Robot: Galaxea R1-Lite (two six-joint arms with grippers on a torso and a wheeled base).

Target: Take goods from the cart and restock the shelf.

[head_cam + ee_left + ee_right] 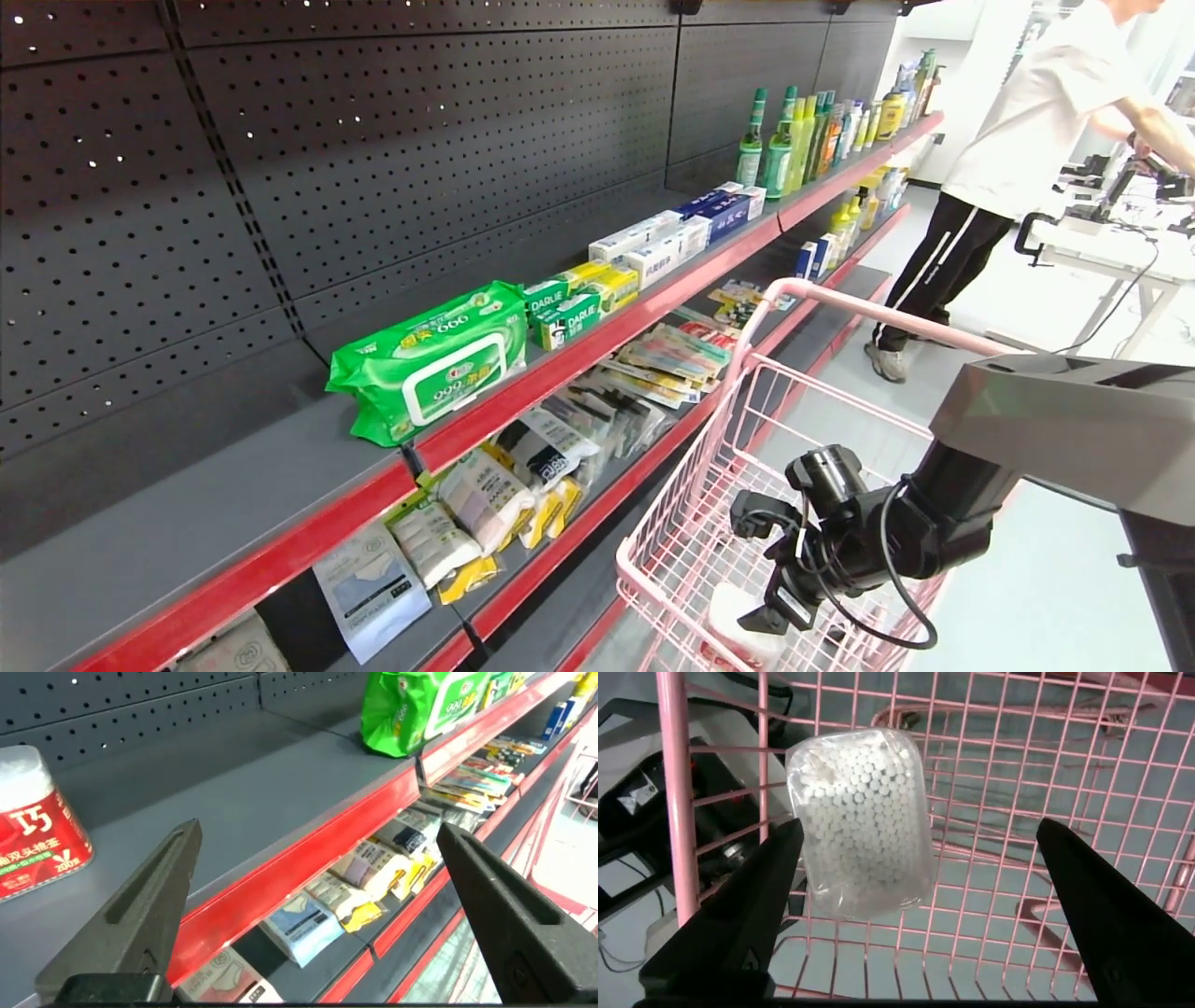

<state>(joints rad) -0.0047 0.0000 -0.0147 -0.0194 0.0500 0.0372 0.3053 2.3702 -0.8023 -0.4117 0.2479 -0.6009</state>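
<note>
A clear pack of small white balls [862,821] lies against the wall of the pink cart [990,896]. My right gripper [920,835] hangs open just above it, one finger beside the pack. In the head view the right gripper [770,611] reaches down into the cart [840,303], over the white pack [733,607]. My left gripper [318,831] is open and holds nothing, facing the grey top shelf board [252,784]. A red and white pack [33,826] stands on that board, and a green wipes pack [430,709] lies farther along.
The top shelf [187,523] carries the green wipes pack [434,359], toothpaste boxes [579,303] and bottles [784,140] farther along, with bare board nearer me. The lower shelf [523,467] is packed with small goods. A black pegboard wall [373,140] backs the shelves.
</note>
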